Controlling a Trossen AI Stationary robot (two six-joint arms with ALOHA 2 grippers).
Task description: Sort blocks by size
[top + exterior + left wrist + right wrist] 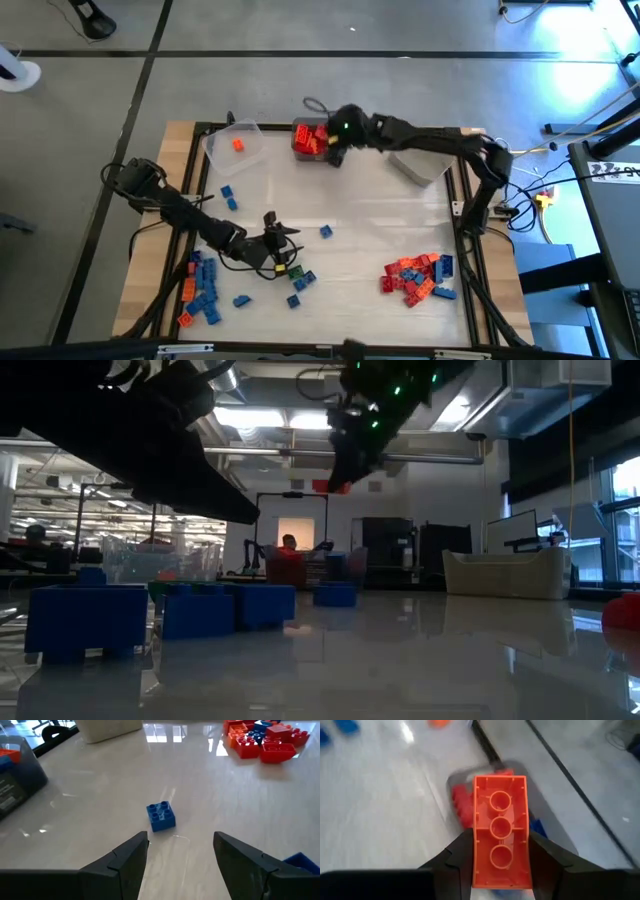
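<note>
While an orange brick (pixel 500 840) is clamped between the right gripper (pixel 500 851) fingers above a bin (pixel 312 139) of red blocks, the left gripper (pixel 181 851) is held open, a blue block (pixel 161 816) lying just ahead.

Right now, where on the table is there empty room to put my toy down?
The middle is bare, between the clear bin and the red-orange pile. It is crowded by the blue pile around the left claw and at the full bin under the right claw.
</note>
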